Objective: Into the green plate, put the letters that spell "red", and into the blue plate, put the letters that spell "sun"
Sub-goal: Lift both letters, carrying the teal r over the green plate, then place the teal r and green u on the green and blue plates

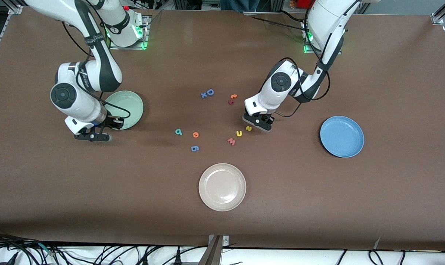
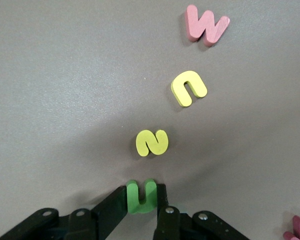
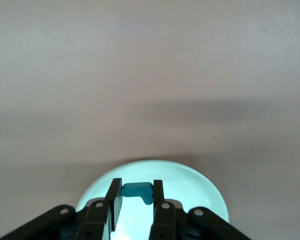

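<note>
My left gripper (image 2: 142, 190) is shut on the olive-green "n" (image 2: 141, 201), low at the table surface. The yellow "s" (image 2: 151, 142) and yellow "u" (image 2: 188, 88) lie just past it. In the front view that gripper (image 1: 262, 120) is beside the "s" (image 1: 248, 128) and "u" (image 1: 239, 133). My right gripper (image 3: 137, 187) is shut on the thin teal "r" (image 3: 140, 191) over the green plate (image 3: 195, 182); in the front view this gripper (image 1: 114, 123) hangs over that plate's (image 1: 128, 105) rim. The teal "d" (image 1: 178, 131) and orange "e" (image 1: 195, 134) lie mid-table. The blue plate (image 1: 342, 136) holds nothing.
A pink "w" (image 1: 231, 141) lies beside the "u". A blue "g" (image 1: 195, 148) sits near the "e". A blue capital "D" (image 1: 209, 92) and an orange-and-red pair (image 1: 232, 99) lie nearer the robots' bases. A beige-white plate (image 1: 222, 186) stands nearest the front camera.
</note>
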`<state>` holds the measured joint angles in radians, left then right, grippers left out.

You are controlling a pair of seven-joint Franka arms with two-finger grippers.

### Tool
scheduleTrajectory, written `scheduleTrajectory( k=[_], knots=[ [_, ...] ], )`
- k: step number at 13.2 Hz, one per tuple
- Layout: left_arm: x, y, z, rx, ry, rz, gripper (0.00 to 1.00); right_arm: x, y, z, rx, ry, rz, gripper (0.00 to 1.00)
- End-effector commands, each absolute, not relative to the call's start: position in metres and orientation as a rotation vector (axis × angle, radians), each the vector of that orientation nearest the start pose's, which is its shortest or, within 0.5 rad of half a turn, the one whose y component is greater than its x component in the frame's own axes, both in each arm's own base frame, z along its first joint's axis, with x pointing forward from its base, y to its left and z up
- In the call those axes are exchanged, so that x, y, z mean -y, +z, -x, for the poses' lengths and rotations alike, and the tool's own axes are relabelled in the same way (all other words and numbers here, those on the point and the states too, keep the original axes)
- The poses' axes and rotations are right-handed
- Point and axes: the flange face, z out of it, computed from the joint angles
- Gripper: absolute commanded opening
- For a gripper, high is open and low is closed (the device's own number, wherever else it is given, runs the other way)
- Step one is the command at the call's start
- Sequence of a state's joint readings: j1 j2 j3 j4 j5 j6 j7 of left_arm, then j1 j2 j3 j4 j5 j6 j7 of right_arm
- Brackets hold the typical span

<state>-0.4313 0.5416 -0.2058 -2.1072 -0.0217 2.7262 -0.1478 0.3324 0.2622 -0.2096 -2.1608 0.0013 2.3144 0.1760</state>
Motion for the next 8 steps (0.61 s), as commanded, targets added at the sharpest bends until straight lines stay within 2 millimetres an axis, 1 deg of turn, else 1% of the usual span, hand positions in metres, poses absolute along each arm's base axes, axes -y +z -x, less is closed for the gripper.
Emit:
scheduleTrajectory(
  k=[1, 2, 3, 4, 6, 8],
  knots=[
    [0.341, 0.161, -0.485, -0.702, -0.095, 3.194, 0.08, -0.041, 0.26, -0.52, -0.052, 0.222, 3.21, 0.16],
    [0.332, 0.166, -0.492, -0.693, -0.117, 3.186, 0.05, -0.029, 0.249, -0.517, -0.059, 0.262, 3.215, 0.16],
    [0.318, 0.174, -0.504, -0.719, -0.149, 3.165, 0.04, -0.021, 0.237, -0.515, -0.066, 0.298, 3.22, 0.17],
    [0.3, 0.187, -0.517, -0.762, -0.182, 3.14, 0.02, -0.018, 0.226, -0.513, -0.073, 0.331, 3.226, 0.17],
    [0.253, 0.211, -0.541, -0.837, -0.149, 3.094, 0.02, -0.018, 0.217, -0.512, -0.07, 0.354, 3.23, 0.18],
    [0.204, 0.227, -0.56, -0.91, -0.132, 3.047, 0.02, -0.017, 0.206, -0.511, -0.065, 0.383, 3.236, 0.19]
  ],
)
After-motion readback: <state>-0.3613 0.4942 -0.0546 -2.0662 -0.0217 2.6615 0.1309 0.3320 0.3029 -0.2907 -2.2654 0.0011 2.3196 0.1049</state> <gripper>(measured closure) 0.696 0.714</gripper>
